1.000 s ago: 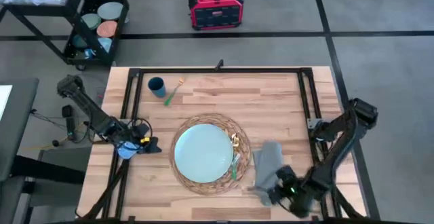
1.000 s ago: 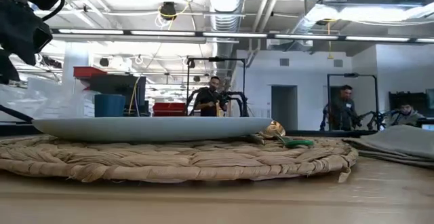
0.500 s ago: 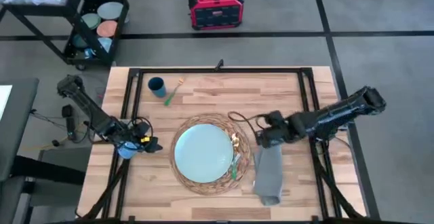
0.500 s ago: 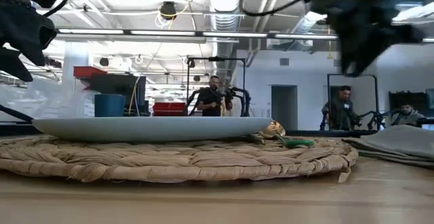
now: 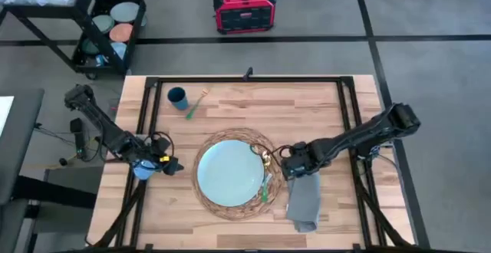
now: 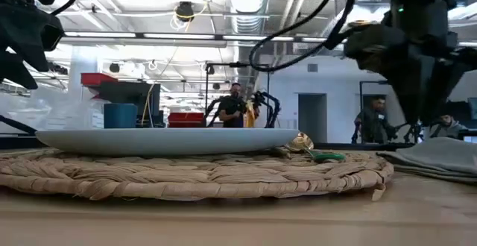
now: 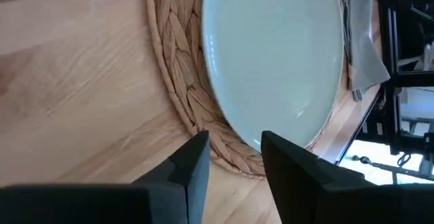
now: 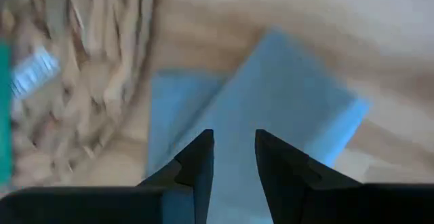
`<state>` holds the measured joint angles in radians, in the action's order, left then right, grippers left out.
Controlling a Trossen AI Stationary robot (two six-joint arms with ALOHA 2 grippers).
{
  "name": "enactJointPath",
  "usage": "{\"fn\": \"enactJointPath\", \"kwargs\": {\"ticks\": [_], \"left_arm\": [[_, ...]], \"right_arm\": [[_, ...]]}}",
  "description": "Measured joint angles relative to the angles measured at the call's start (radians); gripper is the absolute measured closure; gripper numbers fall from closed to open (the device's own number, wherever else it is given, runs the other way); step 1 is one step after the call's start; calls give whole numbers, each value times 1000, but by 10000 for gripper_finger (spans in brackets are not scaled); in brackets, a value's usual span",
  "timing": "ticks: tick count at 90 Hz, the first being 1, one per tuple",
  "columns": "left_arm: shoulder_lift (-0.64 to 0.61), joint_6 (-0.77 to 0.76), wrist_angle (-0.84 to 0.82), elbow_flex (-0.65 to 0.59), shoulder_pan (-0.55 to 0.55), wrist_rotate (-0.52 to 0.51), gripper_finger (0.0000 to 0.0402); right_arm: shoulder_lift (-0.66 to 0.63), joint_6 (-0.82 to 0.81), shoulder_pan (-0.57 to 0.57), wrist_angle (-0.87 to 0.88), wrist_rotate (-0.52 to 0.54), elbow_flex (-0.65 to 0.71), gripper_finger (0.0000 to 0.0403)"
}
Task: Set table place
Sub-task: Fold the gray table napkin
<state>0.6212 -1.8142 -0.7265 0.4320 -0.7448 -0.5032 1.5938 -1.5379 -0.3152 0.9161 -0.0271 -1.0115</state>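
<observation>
A pale blue plate [image 5: 230, 172] sits on the round straw mat [image 5: 265, 147] in the middle of the table [image 5: 253, 107]. A green-handled piece of cutlery [image 5: 265, 184] lies on the mat's right side, beside the plate. The grey napkin [image 5: 304, 201] lies flat to the right of the mat. My right gripper [image 5: 285, 166] hangs open above the napkin's far end [image 8: 285, 95], next to the mat's edge. My left gripper [image 5: 175, 165] waits open, left of the mat [image 7: 183, 61]. A dark blue cup [image 5: 177, 96] and a second green-handled piece [image 5: 192, 107] sit at the far left.
A black metal frame [image 5: 345, 115] runs along the table's far and side edges. Bare wood lies between the cup and the mat. Beyond the table stand a black cart with dishes [image 5: 107, 31] and a red box [image 5: 244, 8]. People [image 6: 376, 119] are in the room behind.
My right gripper has swung from the napkin's near end by the table's near right corner toward the far edge. It has then moved left toward the mat, to above the napkin's far end. The napkin lies flat on the table.
</observation>
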Motion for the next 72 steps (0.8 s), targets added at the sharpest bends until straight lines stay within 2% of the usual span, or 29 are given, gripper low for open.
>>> {"fn": "enactJointPath", "kwargs": {"ticks": [17, 51, 72], "left_arm": [[0, 6, 0, 0, 0, 0, 283], [0, 31, 0, 0, 0, 0, 283], [0, 45, 0, 0, 0, 0, 283]], "right_arm": [[17, 3, 17, -16, -1, 2, 305], [15, 82, 122, -13, -1, 2, 305], [15, 83, 132, -6, -1, 2, 305]]}}
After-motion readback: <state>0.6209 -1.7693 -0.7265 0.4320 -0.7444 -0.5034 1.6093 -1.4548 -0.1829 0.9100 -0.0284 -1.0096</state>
